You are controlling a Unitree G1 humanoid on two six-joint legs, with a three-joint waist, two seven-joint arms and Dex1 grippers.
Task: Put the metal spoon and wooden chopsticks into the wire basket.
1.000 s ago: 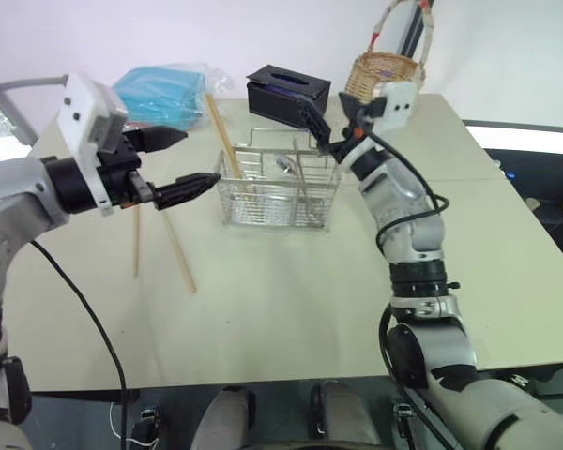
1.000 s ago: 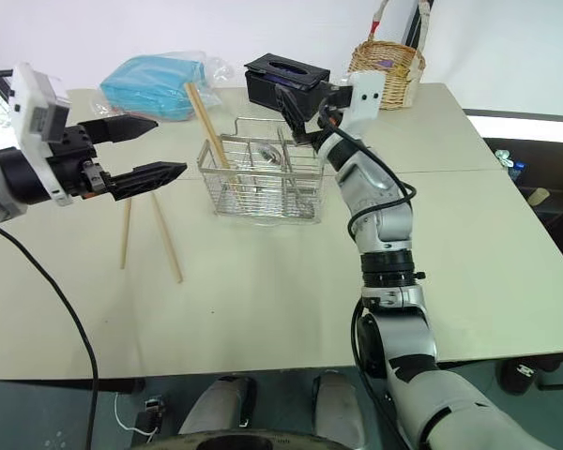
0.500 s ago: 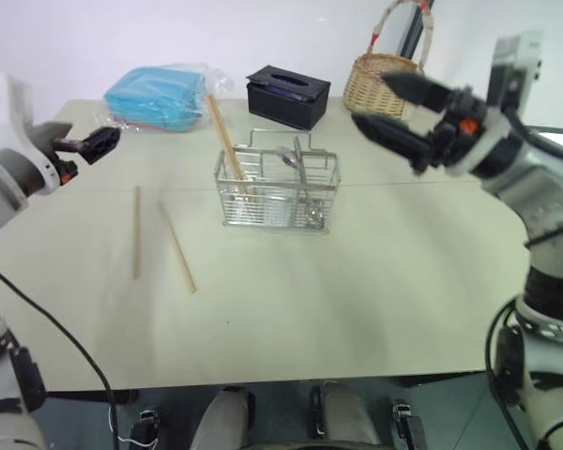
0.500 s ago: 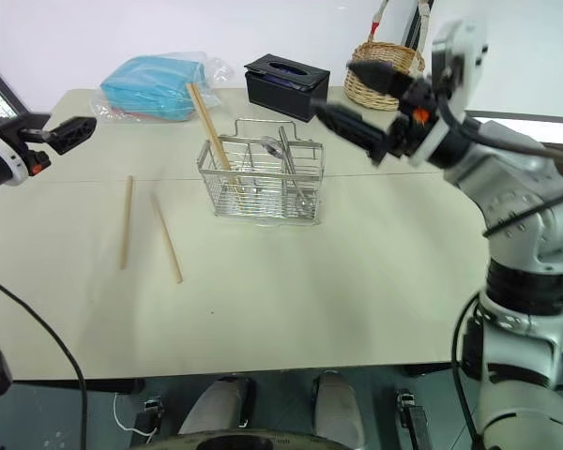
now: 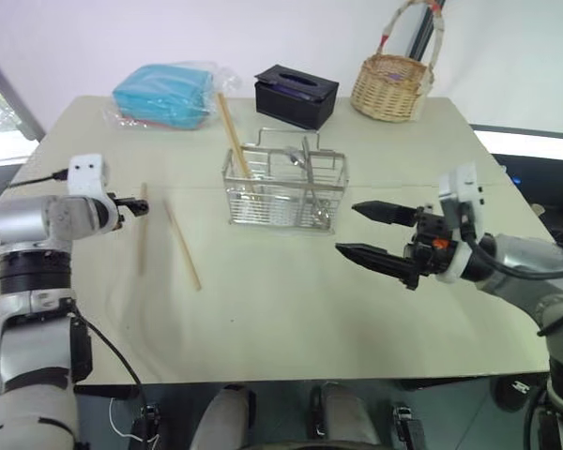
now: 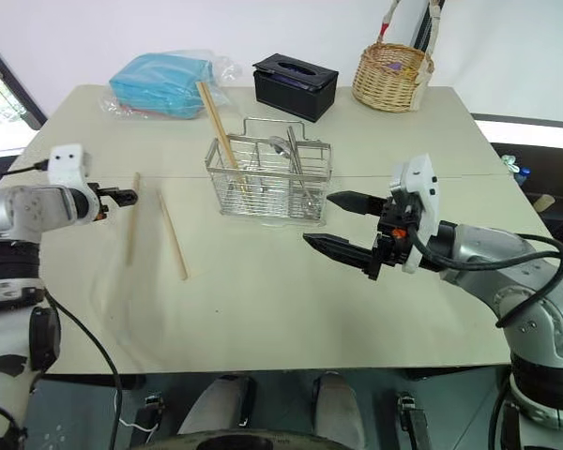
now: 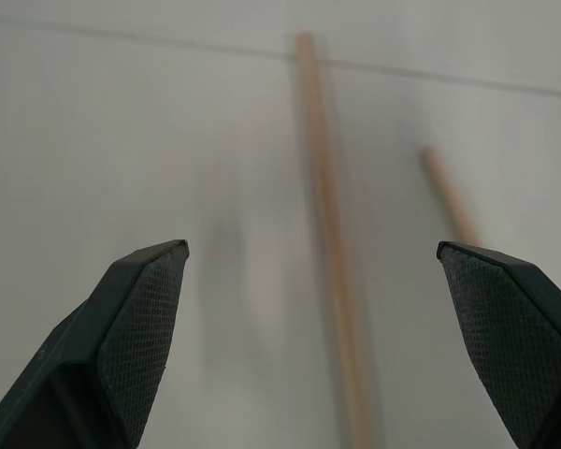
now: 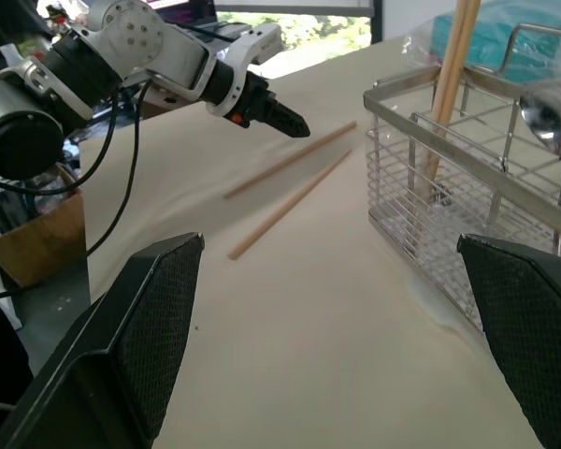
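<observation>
Left gripper (image 7: 313, 309) stands wide over your nearer loose chopstick (image 7: 329, 234), which probably runs lengthwise between its fingers.

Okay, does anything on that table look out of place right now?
Yes. Two wooden chopsticks lie loose on the table beside the wire basket, while others stand inside it with the metal spoon. The left gripper is open beside the loose pair.
</observation>
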